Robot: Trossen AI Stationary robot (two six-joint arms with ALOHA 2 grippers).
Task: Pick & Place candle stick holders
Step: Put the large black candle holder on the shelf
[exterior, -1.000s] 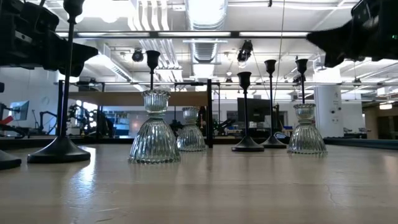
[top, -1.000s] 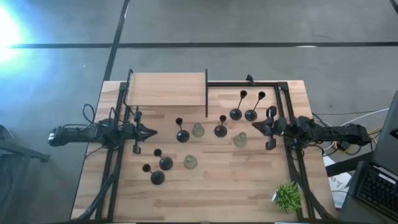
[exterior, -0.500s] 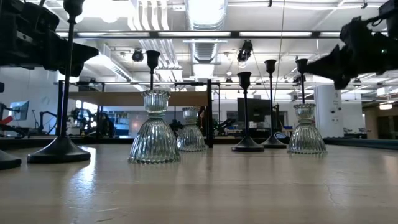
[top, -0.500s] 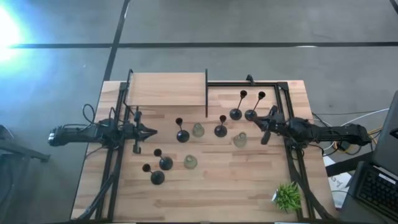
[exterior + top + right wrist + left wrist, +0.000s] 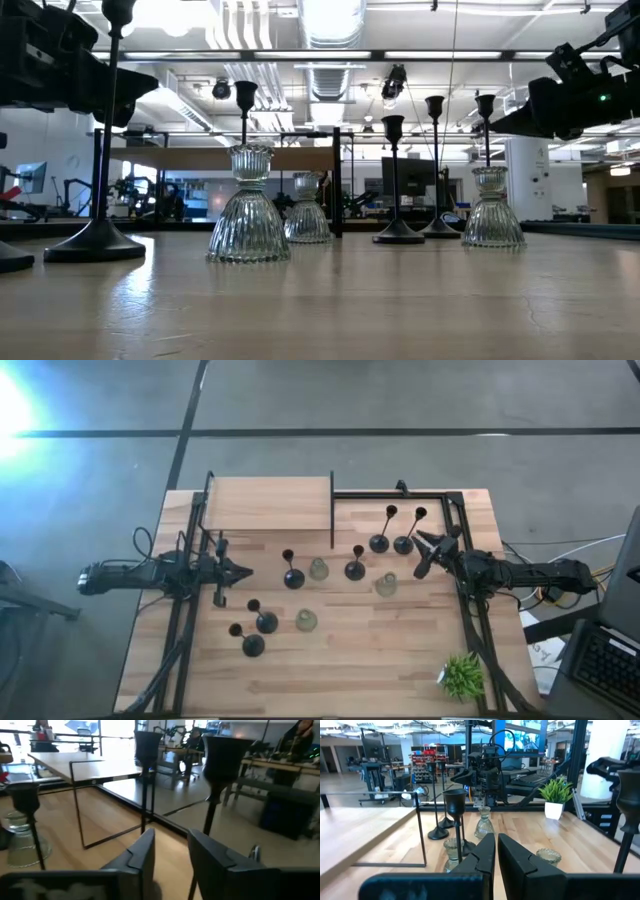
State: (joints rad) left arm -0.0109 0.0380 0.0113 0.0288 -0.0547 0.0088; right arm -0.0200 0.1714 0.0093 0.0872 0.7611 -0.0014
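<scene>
1. The left gripper (image 5: 243, 571) is seen at the left side of the table (image 5: 400, 680), above the wood; its fingers (image 5: 485, 851) are almost closed, with only a thin slit between them, and nothing is held.
2. Two short black holders (image 5: 253, 645) and (image 5: 266, 621) are placed near the front left of the table, close together, each with a round base and a thin stem topped by a small cup.
3. A pale-green glass holder (image 5: 306, 620) is set just beside them, squat and ribbed, flaring like a bell toward its foot.
4. Another short black holder (image 5: 293, 578) is found near the table's middle, with a second glass holder (image 5: 318, 569) just beside it.
5. A further black holder (image 5: 354, 569) stands right of the middle, and a third glass holder (image 5: 386, 585) is seen near it, toward the front.
6. Two tall black holders (image 5: 380, 542) and (image 5: 403, 544) are placed side by side toward the back right, on long thin stems.
7. The right gripper (image 5: 424, 552) is held just beside the right-hand tall holder, its tips well above that holder's base; its fingers (image 5: 142, 852) are parted with a clear gap, and nothing is gripped between them.
8. A small potted plant (image 5: 462, 674) is seen at the front right corner.
</scene>
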